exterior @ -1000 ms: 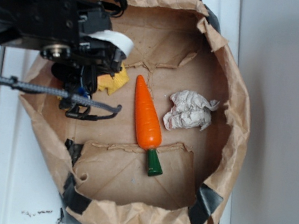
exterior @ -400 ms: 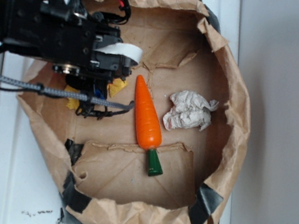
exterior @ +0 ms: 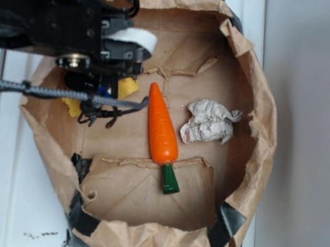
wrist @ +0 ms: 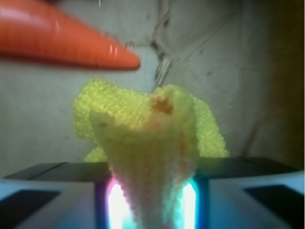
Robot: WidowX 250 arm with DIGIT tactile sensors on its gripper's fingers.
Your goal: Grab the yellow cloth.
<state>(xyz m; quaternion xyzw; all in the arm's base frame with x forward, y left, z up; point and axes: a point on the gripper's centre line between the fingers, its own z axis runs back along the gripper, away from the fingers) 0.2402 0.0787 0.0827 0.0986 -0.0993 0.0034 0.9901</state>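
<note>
The yellow cloth (exterior: 127, 86) lies on the left of the brown paper bag's floor, mostly hidden under my arm; a second patch of it shows to the lower left. My gripper (exterior: 98, 93) sits right over it. In the wrist view the yellow cloth (wrist: 147, 143) rises in a bunched fold between the two fingers, and the gripper (wrist: 151, 205) is shut on it, with lit gaps either side of the pinched fabric.
An orange carrot (exterior: 162, 129) with a green stem lies just right of the gripper; its tip (wrist: 62, 36) ends beside the cloth. A whitish paper wad (exterior: 208, 122) sits further right. The bag's crumpled wall (exterior: 260, 113) rings everything.
The arm has shifted over the cloth, first right, then slightly back and up. The cloth has bunched under the gripper, and yellow now shows on both sides of it.
</note>
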